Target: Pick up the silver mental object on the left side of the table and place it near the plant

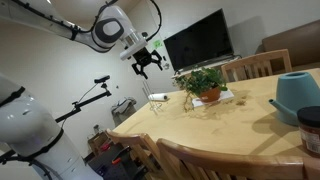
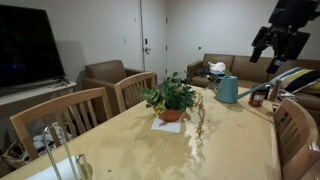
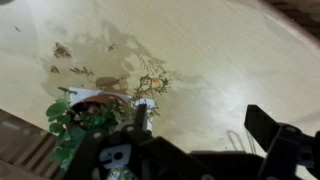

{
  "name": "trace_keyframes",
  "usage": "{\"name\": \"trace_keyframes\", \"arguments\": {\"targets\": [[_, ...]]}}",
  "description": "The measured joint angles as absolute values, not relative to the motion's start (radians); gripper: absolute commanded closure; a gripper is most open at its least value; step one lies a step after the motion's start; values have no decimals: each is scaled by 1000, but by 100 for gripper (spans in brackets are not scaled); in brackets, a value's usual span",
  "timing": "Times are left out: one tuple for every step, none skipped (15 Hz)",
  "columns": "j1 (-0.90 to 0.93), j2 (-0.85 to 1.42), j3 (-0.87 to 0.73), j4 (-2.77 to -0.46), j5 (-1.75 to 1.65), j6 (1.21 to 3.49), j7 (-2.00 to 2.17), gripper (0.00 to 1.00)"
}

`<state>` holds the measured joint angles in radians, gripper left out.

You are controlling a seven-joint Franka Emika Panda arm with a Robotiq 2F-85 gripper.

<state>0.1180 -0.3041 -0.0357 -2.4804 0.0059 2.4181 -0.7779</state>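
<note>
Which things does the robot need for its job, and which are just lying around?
For the job: silver wire frame, plant, table, the open pincer up in the air.
Just lying about: teal jug, dark jar, TV, chairs.

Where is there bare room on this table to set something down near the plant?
Bare wood lies between the plant and the wire frame, and from the plant to the near chairs. It is crowded around the teal vessel and dark jar.
</note>
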Motion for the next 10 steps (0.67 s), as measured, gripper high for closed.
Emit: {"name": "trace_keyframes", "arguments": {"targets": [[133, -303, -29, -2487, 5, 2442, -794, 0], [147, -301, -26, -2491, 5, 2459, -814, 0], [158, -299, -26, -2494, 6, 2463, -838, 0], [164, -299, -26, -2496, 7, 2463, -855, 0], [167, -299, -26, -2496, 7, 2463, -863, 0], [167, -299, -27, -2496, 7, 2464, -864, 0], [167, -299, -27, -2496, 7, 2464, -865, 0], [167, -299, -27, -2496, 7, 2464, -866, 0], [167, -299, -27, -2496, 7, 2464, -866, 0], [167, -299, -27, -2496, 7, 2464, -867, 0]]}}
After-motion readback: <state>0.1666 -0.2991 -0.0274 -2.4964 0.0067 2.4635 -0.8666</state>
